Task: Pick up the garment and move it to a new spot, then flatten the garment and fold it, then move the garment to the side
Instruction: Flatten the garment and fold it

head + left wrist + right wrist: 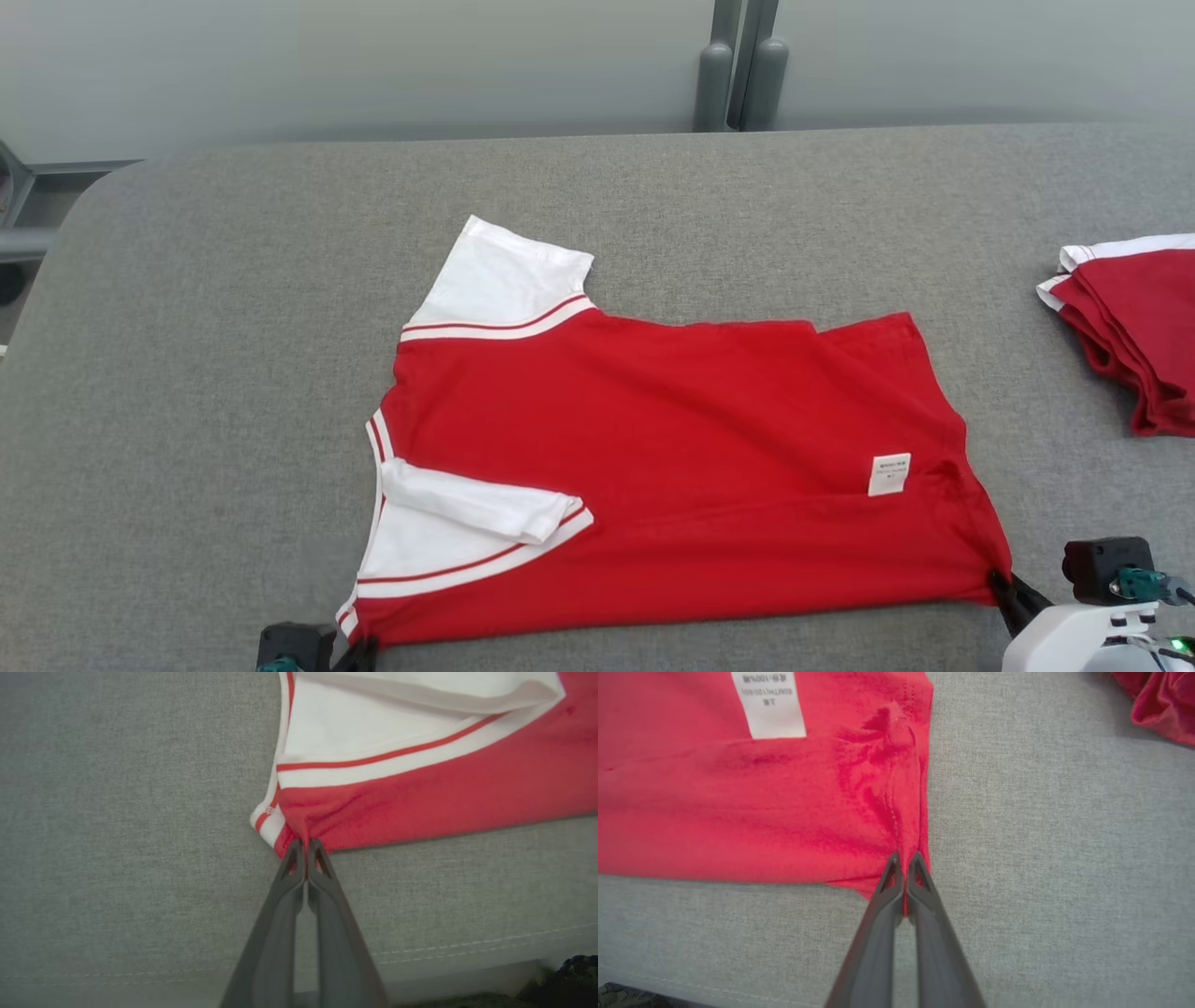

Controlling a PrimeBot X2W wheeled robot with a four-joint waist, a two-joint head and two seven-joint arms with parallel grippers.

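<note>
Red cloth with white sleeves, the garment lies spread across the middle of the grey counter. I judge both grips are set on its corners nearest the counter's front edge so that edge can be pulled taut or lifted over for a fold. The left jaws are clamped on the striped-trim corner and the right jaws on the hem corner, each held low and slanted down over the counter's front edge, pointing toward its far side.

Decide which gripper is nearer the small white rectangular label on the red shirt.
Right. The right gripper pinches the shirt corner beside the white label; the left gripper pinches the opposite corner.
</note>
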